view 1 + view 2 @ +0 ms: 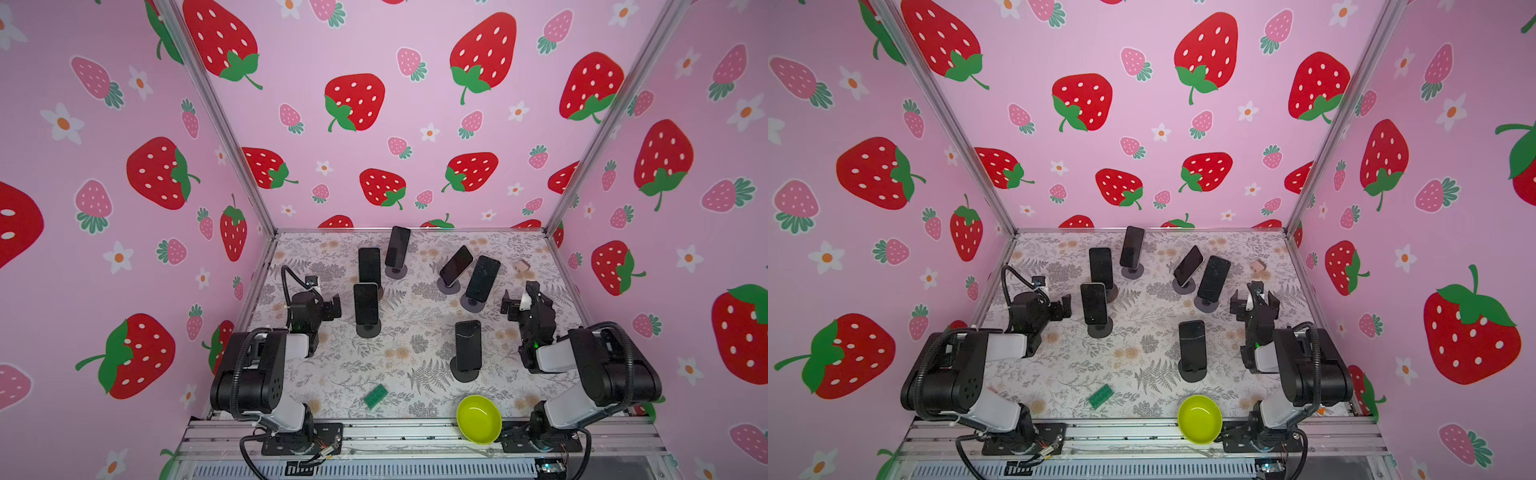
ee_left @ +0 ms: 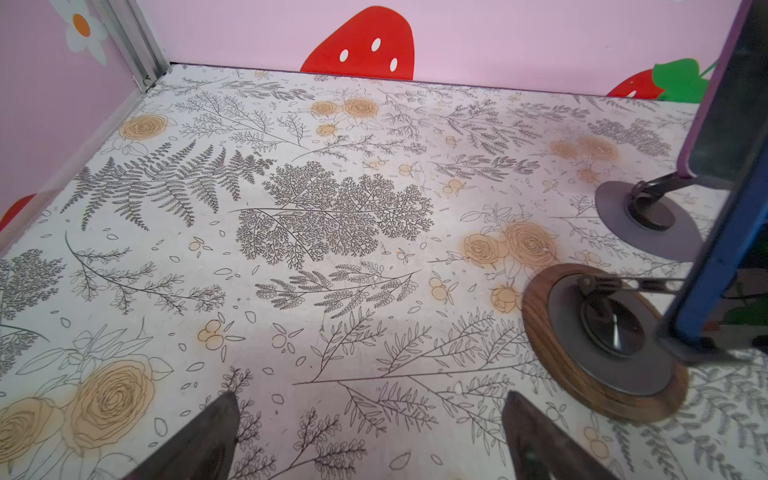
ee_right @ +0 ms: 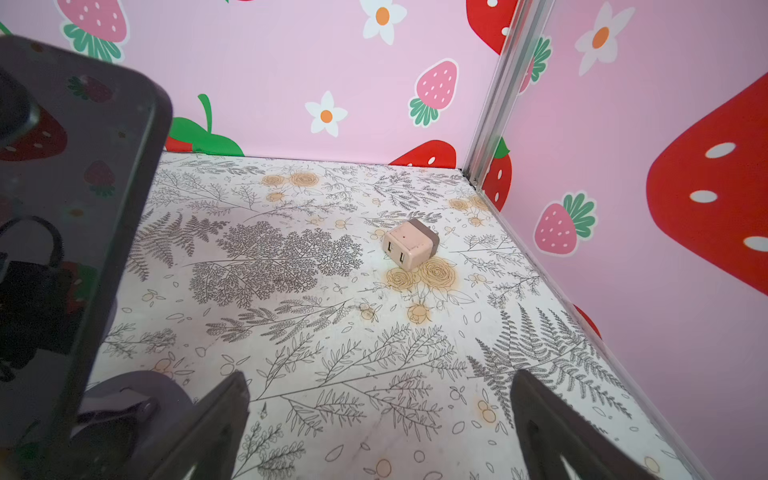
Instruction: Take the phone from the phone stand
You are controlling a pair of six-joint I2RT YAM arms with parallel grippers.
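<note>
Six phones (image 1: 1192,345) with dark, glossy screens stand on the floral table (image 1: 332,374), each propped steeply on its own phone stand (image 1: 464,372) with a round base. Three cluster left of centre. The near-left phone (image 1: 366,303) is in front, with a blue-cased phone (image 2: 715,266) just behind it on a wood-ringed stand (image 2: 602,345). A purple-cased phone (image 2: 727,104) stands farther back on a grey-based stand (image 2: 648,216). Right of centre are a tilted phone (image 1: 456,266), the right phone (image 1: 483,278) leaning beside it, and a near phone (image 1: 468,345) well in front.

The left gripper (image 1: 334,307) hovers with its jaws wide apart and nothing between them. The near-left phone is just to its right, not touching. In the left wrist view its fingers (image 2: 199,440) frame only bare table, and the blue-cased phone sits outside the gap, beyond one finger.

The right gripper (image 1: 515,301) also has its jaws spread wide and empty. The right phone stands just to its left, apart from it. In the right wrist view that phone's screen sits outside the gap, and its stand base (image 3: 133,407) is close by one finger. A pink charger (image 3: 411,243) lies on the table toward the far right corner.
</note>
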